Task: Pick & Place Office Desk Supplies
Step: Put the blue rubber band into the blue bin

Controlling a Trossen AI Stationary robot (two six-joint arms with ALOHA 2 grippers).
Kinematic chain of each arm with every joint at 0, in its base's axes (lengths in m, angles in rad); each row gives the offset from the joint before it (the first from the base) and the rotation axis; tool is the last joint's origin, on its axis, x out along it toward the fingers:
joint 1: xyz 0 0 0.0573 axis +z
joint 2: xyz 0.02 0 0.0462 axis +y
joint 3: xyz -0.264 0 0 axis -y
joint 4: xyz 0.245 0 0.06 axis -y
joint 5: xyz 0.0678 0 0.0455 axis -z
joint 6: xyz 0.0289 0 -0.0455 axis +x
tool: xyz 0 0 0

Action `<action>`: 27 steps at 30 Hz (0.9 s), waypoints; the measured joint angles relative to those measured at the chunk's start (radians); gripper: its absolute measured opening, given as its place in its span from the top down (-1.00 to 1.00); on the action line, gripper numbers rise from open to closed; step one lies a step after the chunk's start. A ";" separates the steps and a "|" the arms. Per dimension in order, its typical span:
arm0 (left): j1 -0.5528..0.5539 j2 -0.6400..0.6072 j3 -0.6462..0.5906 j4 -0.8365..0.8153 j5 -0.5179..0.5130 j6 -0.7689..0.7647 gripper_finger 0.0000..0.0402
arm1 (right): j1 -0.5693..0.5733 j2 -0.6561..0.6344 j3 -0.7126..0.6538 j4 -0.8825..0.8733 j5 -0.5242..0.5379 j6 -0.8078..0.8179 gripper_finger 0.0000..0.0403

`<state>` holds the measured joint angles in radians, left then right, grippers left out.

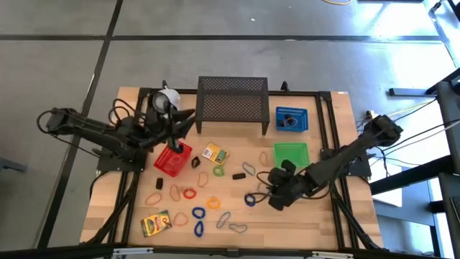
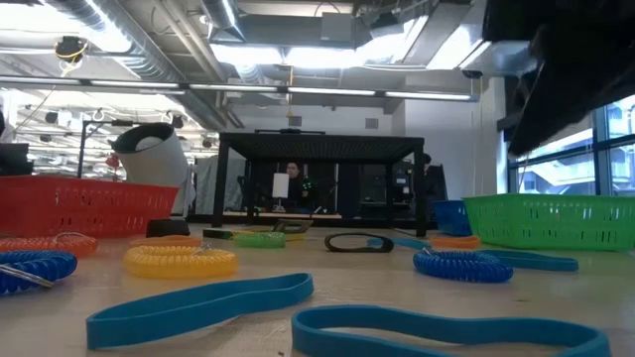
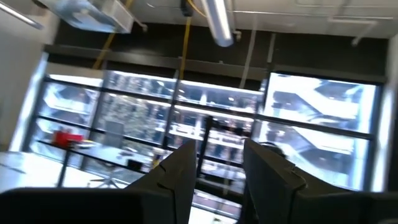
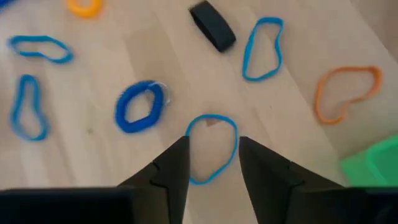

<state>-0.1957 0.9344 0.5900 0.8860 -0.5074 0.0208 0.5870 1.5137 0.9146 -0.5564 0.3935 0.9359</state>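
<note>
Loops, tiny black blocks and two yellow-green boxes lie scattered flat on the wooden table. My right gripper is open and points down over a thin blue loop. One finger stands on each side of the loop's near end, and no touch shows. A blue coiled loop lies just beside it. My left gripper is open and empty, raised above the red basket and pointing out at the room.
The green basket sits just behind my right gripper, with the blue basket farther back. The black mesh shelf and white mug stand at the far edge. An orange loop, a black block and more blue loops lie nearby.
</note>
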 joint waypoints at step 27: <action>-0.211 0.000 0.000 -0.008 -0.008 0.047 0.36 | -0.200 0.267 0.006 0.099 -0.200 -0.326 0.16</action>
<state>-0.4068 0.9340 0.5900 0.8783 -0.5152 0.0673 0.3869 1.7809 0.9203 -0.4574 0.1939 0.6098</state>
